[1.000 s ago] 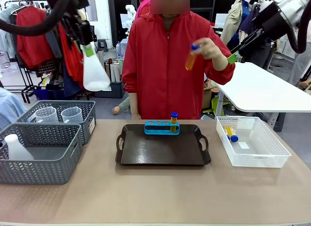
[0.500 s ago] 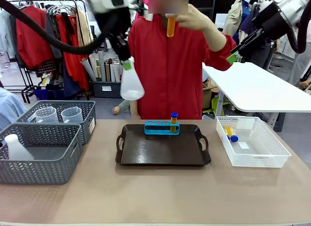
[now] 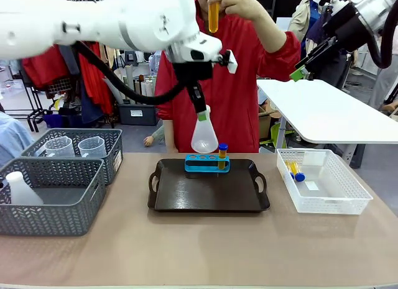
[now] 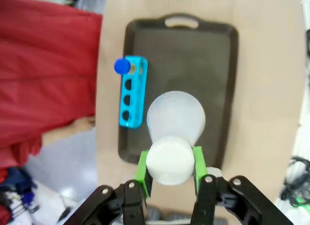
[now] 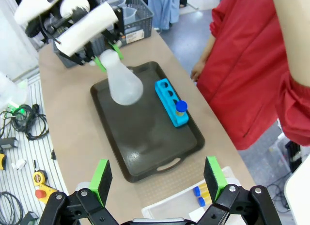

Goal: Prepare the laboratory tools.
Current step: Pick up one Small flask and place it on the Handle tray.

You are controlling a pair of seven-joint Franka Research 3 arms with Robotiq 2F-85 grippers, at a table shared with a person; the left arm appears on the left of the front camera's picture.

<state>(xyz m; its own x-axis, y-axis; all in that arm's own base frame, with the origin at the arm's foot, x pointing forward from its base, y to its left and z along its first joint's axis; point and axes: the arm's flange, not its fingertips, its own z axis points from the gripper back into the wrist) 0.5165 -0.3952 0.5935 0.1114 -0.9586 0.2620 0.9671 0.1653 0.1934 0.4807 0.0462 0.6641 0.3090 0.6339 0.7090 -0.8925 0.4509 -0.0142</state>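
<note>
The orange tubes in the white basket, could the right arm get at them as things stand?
Probably yes: the right gripper has open, empty jaws, the white basket is open-topped, and nothing covers the orange tubes.

The front view faces level across the beige table (image 3: 186,252). Both wrist views look down from above, sharing the dark rectangular tray (image 4: 213,80) and blue plastic tube rack (image 5: 167,97).

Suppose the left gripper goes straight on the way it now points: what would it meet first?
The left gripper points down, shut on the conical flask. The flask's base would probably meet the bare floor of the dark tray first, beside the blue tube rack; how high it hangs is unclear.
</note>
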